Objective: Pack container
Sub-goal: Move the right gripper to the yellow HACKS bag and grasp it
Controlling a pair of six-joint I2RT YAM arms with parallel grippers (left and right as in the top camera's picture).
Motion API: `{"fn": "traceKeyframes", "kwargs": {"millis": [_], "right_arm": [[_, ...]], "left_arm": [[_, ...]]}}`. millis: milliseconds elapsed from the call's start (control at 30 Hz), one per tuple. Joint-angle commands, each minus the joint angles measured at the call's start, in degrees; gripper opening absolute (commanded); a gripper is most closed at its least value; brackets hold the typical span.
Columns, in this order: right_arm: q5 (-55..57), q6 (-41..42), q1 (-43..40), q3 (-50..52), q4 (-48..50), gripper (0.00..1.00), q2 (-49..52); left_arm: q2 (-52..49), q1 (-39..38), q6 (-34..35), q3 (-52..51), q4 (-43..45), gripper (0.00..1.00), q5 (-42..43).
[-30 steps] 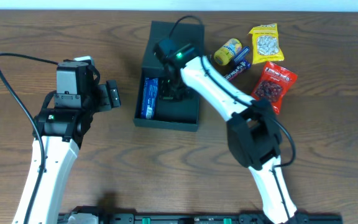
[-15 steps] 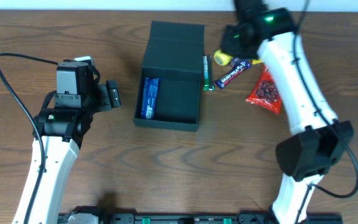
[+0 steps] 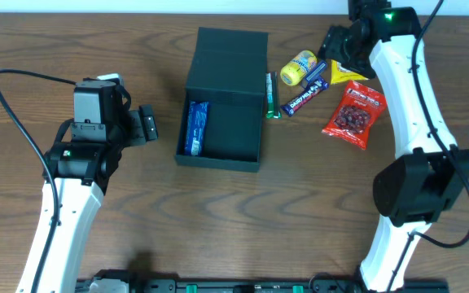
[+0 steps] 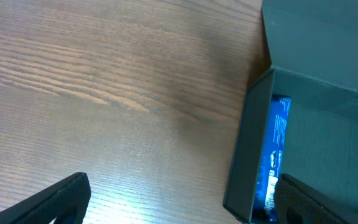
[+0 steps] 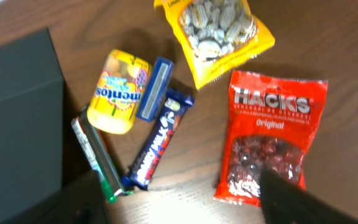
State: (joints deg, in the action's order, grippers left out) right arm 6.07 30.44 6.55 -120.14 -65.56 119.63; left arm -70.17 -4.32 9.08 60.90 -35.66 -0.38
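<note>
Container (image 3: 233, 134) is sitting open near the middle of the table (image 3: 137, 212), its long axis running from the near edge to the far one and its lid flap lying back on the far side. A blue packet (image 3: 195, 128) is lying inside along the left wall, and I am judging the rest of the cavity free.

I am finding the right gripper (image 5: 179, 180) hovering over the loose snacks. Its fingers are spread wide and holding nothing. From these jaws the container is lying to the left, just beyond a green stick pack (image 5: 95, 155) resting beside its right wall. Red Hacks bag (image 5: 272, 143), yellow nut bag (image 5: 216, 31), Mentos tub (image 5: 118, 90) and dark blue bar (image 5: 157, 146) are lying below, the bar pointing diagonally toward the box.

The left gripper (image 4: 179, 205) is waiting left of the container, equally wide and empty. I am rating the right arm nearer for the next pick.
</note>
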Motion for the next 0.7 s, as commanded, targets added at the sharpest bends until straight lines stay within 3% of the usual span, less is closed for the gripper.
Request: {"fn": "traceKeyframes", "kwargs": {"millis": [0,100,300,567,667], "right_arm": [[2.1,-7.1,0.0,0.2,5.2,0.85,0.6],[6.3,-8.4,0.3,0.2,10.4,0.78,1.7],[8.6,-10.3,-1.7,-2.1,14.2,0.76,8.6],[14.4,-16.2,-1.3,-22.9,13.0,0.8,24.4],[15.6,-17.1,-1.7,-26.2,13.1,0.82,28.1]], "left_arm": [[0.5,0.2,-0.5,1.8,-0.1,0.95,0.0],[0.5,0.2,-0.5,1.8,-0.1,0.95,0.0],[0.5,0.2,-0.5,1.8,0.0,0.95,0.0],[0.5,0.2,-0.5,1.8,-0.1,0.95,0.0],[0.5,0.2,-0.5,1.8,-0.1,0.95,0.0]]}}
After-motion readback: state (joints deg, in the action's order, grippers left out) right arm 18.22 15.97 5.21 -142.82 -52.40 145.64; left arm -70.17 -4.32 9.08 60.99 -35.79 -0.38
